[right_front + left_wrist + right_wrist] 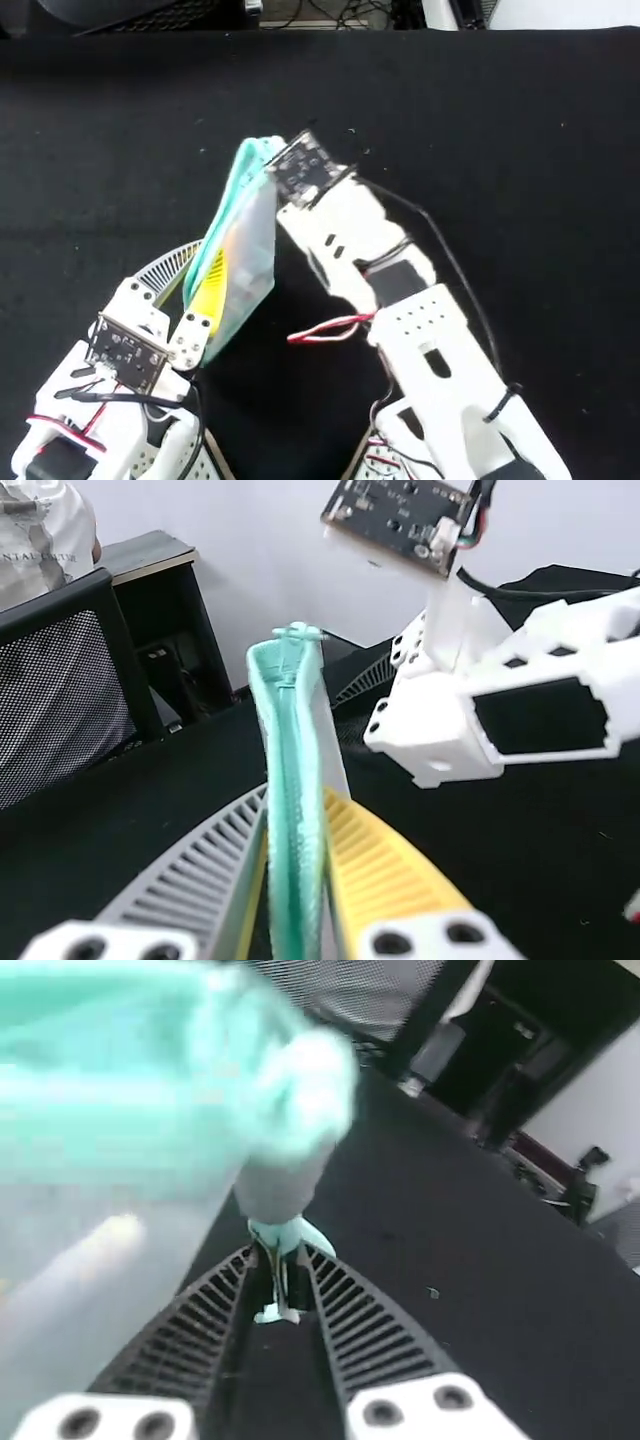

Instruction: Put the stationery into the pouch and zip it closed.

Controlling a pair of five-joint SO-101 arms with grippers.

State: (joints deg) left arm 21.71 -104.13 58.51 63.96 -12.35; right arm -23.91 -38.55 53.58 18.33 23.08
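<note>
A translucent pouch (pixel 245 240) with a teal zipper band hangs above the black table, stretched between both arms. My left gripper (pixel 205 275) is shut on the pouch's near end. In the left wrist view its grey and yellow ribbed fingers clamp the zipper edge of the pouch (pixel 295 730) at the left gripper (pixel 298 810). My right gripper (pixel 272 168) is at the pouch's far end, under its wrist board. The right gripper (pixel 280 1260) is shut on the small teal zipper pull (pixel 272 1310), just below the pouch (pixel 120 1090). Something pale and orange (pixel 236 245) shows blurred through the wall.
The table (pixel 500 130) is covered in black cloth, with open room on all sides of the arms. Red and white wires (pixel 325 328) loop between the arms. The right arm's white wrist (pixel 480 710) sits close to the pouch's far end. A mesh chair (pixel 60 690) stands behind.
</note>
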